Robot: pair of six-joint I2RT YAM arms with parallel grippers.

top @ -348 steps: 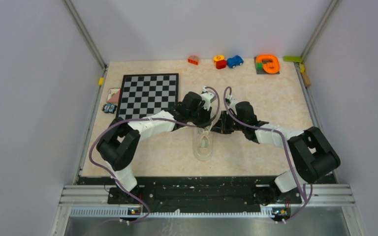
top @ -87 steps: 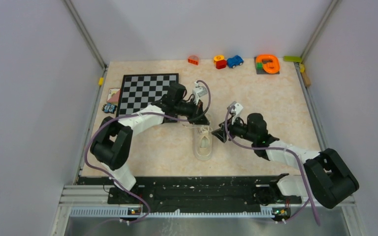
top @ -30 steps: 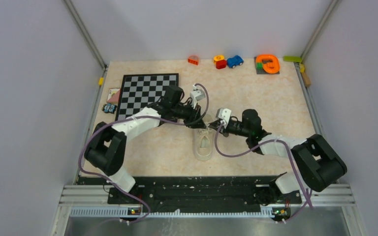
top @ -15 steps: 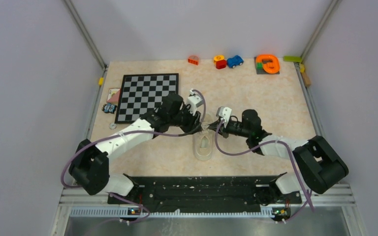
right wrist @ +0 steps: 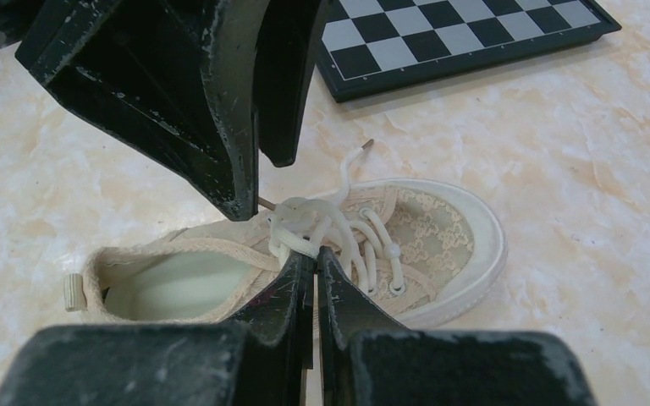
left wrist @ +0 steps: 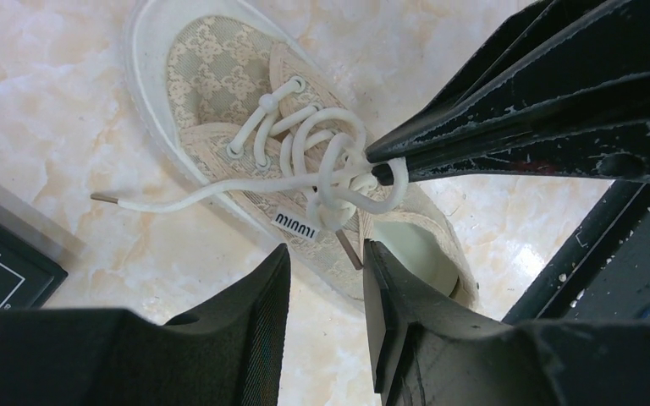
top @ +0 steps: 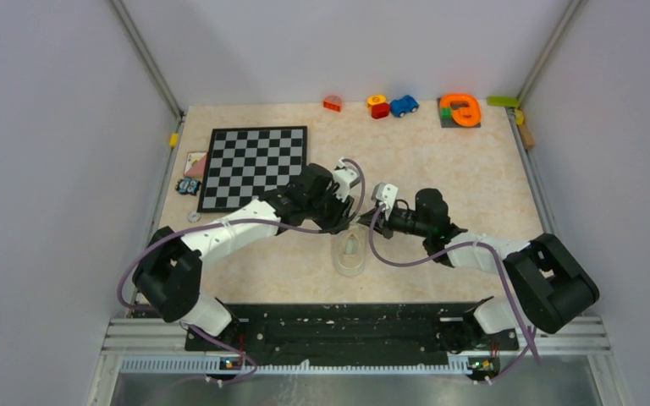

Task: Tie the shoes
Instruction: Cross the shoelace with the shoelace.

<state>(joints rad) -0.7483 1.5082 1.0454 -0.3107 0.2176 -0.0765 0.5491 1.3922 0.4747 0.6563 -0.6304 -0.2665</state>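
Filling the middle of the top view, the beige marbled table carries everything. Left arm and right arm both reach in toward the middle, wrists nearly meeting. Chessboard lies flat on the far-left part, w/ a couple of small items just beside its left edge.

Cream sneaker sits on its sole on the table btwn the two arms. It is near the board's near-right corner but apart from it, heel toward the arm bases. Its toe end is hidden under the grippers in the top view.

Left gripper hovers over the sneaker's tongue w/ jaws parted, nothing clamped (one lace tip lies below the gap; can't tell if it touches a finger). Right gripper is pinched tight on the white laces at the tangled crossing above the tongue, a loop wrapped round its tip. One lace end trails off the sneaker's side onto the table toward the board.

Toys line the far edge, well apart from the sneaker: orange ring piece, blue car, red-yellow block, orange block.
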